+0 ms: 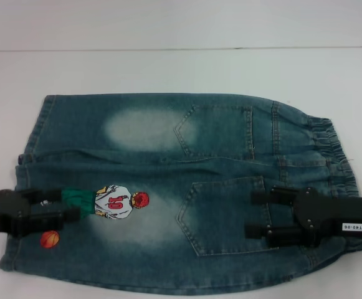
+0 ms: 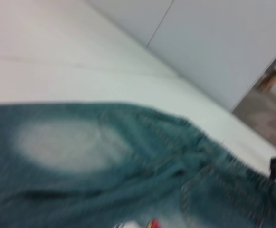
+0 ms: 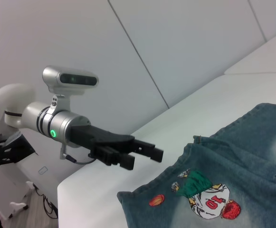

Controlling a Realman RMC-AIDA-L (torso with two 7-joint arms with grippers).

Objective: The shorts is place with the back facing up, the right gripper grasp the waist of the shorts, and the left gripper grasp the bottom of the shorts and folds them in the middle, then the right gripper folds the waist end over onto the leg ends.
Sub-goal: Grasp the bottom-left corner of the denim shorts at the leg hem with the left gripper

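The shorts lie flat, back up, on the white table, waist to the right and leg hems to the left. My left gripper hovers over the near leg's hem beside the basketball player print, fingers open and pointing toward the waist, holding nothing. In the right wrist view the left gripper hangs just off the hem corner of the shorts. My right gripper is open above the near back pocket by the waist. The left wrist view shows denim, the white table and the wall.
White table extends behind the shorts past a seam in the tabletop. The shorts' near edge lies close to the table's front edge. The right wrist view shows the table's left edge dropping to the floor, with the silver left arm beyond it.
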